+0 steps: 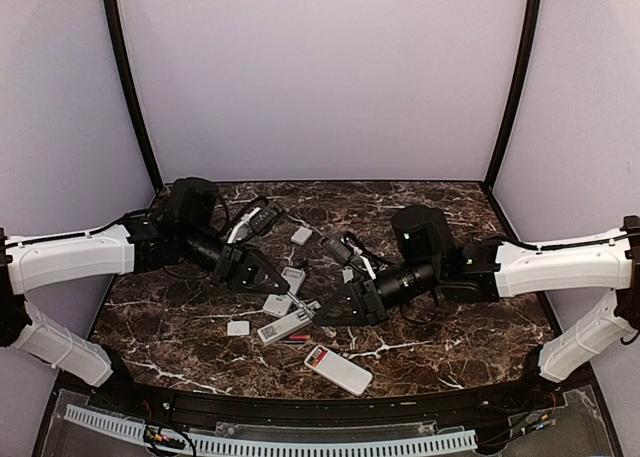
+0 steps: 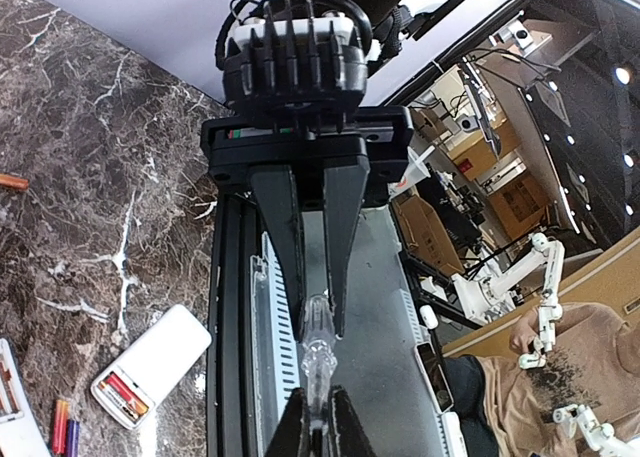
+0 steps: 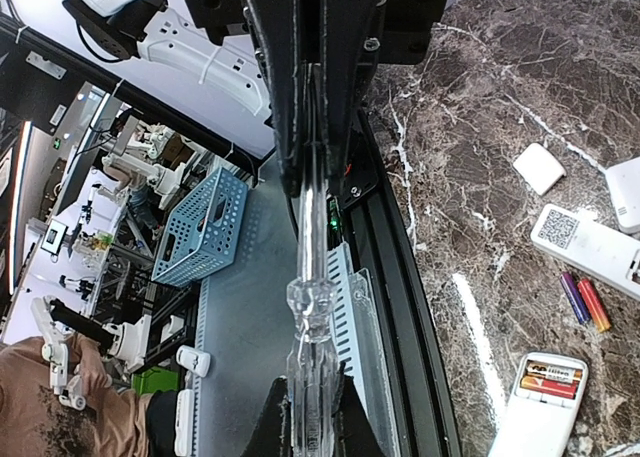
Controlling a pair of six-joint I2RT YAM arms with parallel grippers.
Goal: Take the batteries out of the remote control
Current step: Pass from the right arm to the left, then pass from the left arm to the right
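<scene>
Jaws of left gripper (image 2: pixel 318 405) and right gripper (image 3: pixel 305 417) pinch one clear tool (image 3: pixel 305 307); a white remote (image 3: pixel 592 249) bears a QR label.

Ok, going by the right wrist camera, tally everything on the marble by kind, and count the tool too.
Remotes: 2
Loose batteries: 2
Batteries in the open remote: 2
Small white cover: 1
White piece cut off at the frame edge, kind unclear: 1
Clear-handled tool: 1
Total: 9
</scene>
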